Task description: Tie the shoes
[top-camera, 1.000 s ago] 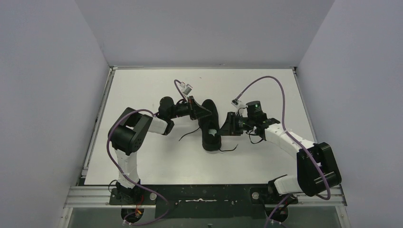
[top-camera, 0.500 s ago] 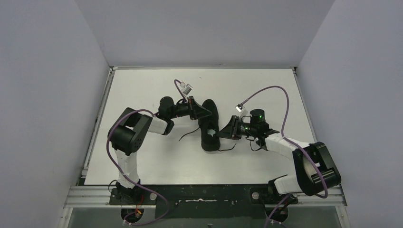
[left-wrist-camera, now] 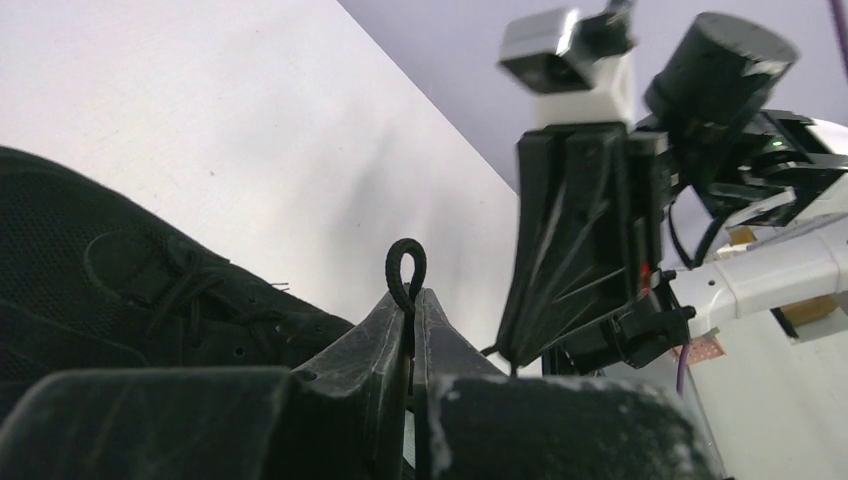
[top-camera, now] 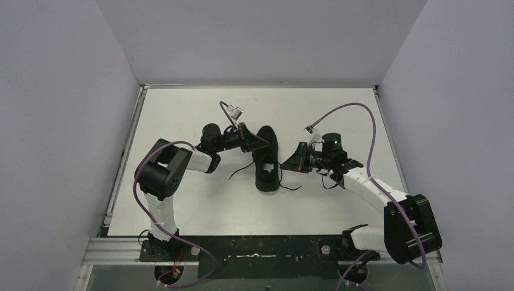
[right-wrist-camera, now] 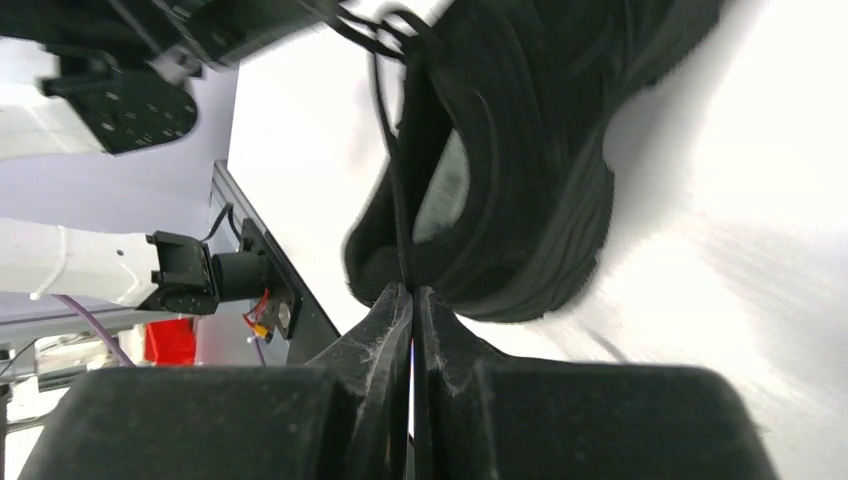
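A black sneaker (top-camera: 267, 159) lies mid tabletop (top-camera: 176, 109), toe pointing away from the arm bases. Since 1 second ago, the right end effector (top-camera: 285, 168) has pressed its fingers together on a thin lace (right-wrist-camera: 398, 200) at the shoe's right side; before, they were spread. The left end effector (top-camera: 259, 143) remains pinching a small lace loop (left-wrist-camera: 406, 270) above the middle of the shoe. Inside the shoe's opening, a pale patch (right-wrist-camera: 440, 195) shows. From above, the black laces crossing the black upper cannot be told apart.
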Tool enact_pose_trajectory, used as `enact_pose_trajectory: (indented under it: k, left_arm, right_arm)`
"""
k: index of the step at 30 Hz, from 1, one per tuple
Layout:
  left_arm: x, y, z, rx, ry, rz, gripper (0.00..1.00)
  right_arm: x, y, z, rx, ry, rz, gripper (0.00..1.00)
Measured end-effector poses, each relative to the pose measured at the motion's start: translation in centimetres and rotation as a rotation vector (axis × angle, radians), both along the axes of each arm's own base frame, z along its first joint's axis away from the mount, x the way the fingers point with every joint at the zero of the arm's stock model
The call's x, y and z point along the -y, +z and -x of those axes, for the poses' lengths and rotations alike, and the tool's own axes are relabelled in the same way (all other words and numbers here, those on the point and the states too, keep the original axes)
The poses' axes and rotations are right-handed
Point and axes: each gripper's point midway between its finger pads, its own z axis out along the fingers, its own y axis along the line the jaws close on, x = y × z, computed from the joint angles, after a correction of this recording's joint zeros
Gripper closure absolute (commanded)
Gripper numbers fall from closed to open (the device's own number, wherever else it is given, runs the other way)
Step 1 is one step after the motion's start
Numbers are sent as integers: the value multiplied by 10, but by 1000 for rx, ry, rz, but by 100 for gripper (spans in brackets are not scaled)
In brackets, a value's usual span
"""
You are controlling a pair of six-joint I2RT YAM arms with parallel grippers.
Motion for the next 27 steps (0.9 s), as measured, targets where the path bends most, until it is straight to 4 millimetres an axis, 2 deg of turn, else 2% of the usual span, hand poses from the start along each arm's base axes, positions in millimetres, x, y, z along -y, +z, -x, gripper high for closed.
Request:
enact_pose_trajectory:
  k: [3,7,14,21,27]
  left_arm:
    - [-4,-2,-2,-39,32,8,100]
    - [-9,-3,-3,-91,74,39,100]
    - [-16,-13,-4,-151,143,54,100]
    - [-20,-21,-5,-175,176,46,100]
    - [-22,-25,-6,-163,178,27,91]
  right_arm:
    - [0,28,-15,90,2,21,100]
    - [-4,47,-33,145,-2,20,100]
    - [-16,31,-62,102,6,56,100]
    - [-25,18,-58,79,47,76,100]
    - [-27,14,-58,75,67,93,100]
